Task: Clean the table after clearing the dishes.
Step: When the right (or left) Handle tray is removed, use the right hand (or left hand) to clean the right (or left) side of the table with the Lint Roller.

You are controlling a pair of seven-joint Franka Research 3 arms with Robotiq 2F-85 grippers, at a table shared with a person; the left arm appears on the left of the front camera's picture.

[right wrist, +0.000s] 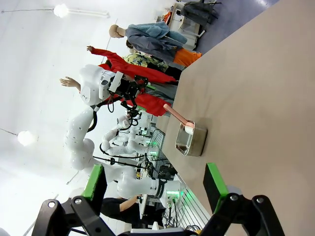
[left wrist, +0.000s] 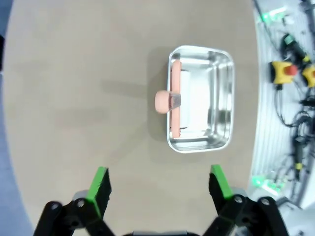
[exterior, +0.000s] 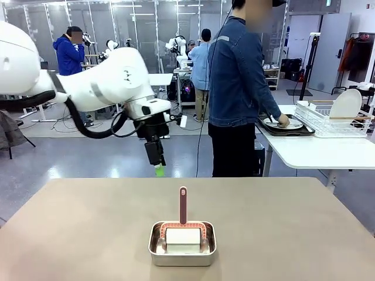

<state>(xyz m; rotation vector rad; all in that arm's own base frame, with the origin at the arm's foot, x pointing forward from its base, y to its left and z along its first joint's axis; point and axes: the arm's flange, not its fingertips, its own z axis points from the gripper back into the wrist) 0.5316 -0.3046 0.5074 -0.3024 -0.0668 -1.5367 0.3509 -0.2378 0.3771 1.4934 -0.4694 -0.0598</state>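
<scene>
my left pincer (left wrist: pixel 158 174) apart, hanging over tan worktop (exterior: pixel 70 234). steel pan (exterior: pixel 182 250) w/ pink-handled tool (exterior: pixel 183 205) sits mid-worktop. person's hand (exterior: pixel 283 121) on dishes (exterior: pixel 296 125), over on white side table (exterior: pixel 316 153). right pincer (right wrist: pixel 155 179) apart too.

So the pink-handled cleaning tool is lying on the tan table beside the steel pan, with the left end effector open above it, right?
Not quite. The pink-handled cleaning tool stands inside the steel pan, not beside it, as the front view shows. The left end effector is indeed open above it.
</scene>
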